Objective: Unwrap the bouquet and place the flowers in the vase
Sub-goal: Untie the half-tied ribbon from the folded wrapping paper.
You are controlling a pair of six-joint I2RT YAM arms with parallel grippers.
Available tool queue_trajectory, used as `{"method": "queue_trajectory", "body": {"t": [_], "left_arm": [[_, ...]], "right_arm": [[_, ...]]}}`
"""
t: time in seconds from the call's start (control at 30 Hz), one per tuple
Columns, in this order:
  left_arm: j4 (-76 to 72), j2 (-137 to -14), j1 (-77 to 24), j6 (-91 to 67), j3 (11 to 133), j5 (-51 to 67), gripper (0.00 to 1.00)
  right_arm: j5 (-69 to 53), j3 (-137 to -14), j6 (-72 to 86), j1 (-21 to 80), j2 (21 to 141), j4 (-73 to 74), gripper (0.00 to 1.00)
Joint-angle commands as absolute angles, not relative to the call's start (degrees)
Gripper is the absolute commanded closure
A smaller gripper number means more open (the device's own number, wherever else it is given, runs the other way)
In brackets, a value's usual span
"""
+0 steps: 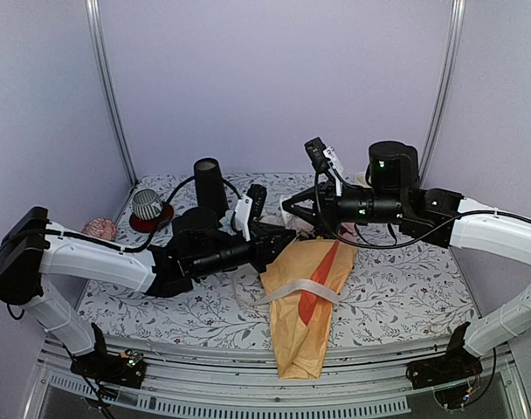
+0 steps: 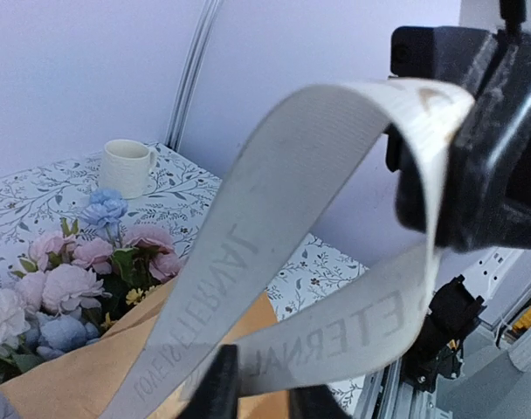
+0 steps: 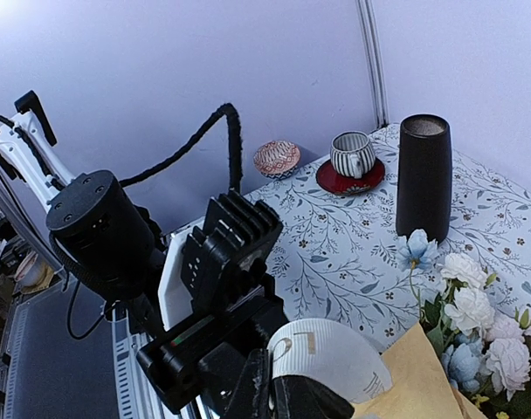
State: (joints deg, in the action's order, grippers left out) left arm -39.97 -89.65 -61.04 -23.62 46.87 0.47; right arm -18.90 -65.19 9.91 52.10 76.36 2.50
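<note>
Got the bouquet (image 1: 307,288) lying wrapped mid-table, flowers (image 2: 73,279) at its far end. Seeing right gripper (image 3: 272,391) pinched on the ribbon (image 2: 274,236); can't call left gripper (image 2: 258,397) either way. Yet to strip paper (image 1: 296,336) and fill the vase (image 1: 208,182), far left.

Lilac walls (image 1: 274,78), floral-print tabletop (image 1: 405,288), metal corner posts (image 1: 110,87).
</note>
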Motion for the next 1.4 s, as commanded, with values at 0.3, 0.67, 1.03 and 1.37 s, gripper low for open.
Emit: {"method": "queue_trajectory", "body": {"t": [0.3,0.67,1.03,1.37], "left_arm": [[-38.09,-83.96,-57.88,-24.14,43.97,0.41,1.00],[-26.31,-72.63,-47.75,-24.70,41.61,3.28,1.00],[-6.38,-59.22,-32.07,-23.50,43.00,0.70,1.00],[-0.96,-53.71,-22.23,-24.86,40.79,3.63,1.00]], "right_arm": [[-15.04,-59.95,10.64,51.94,72.45,1.23,0.67],[-17.57,-56.94,7.47,51.91,72.02,9.47,0.58],[-20.40,-60.72,5.04,54.07,80.53,16.45,0.59],[-12.76,-73.56,2.58,58.97,91.09,32.41,0.42]]}}
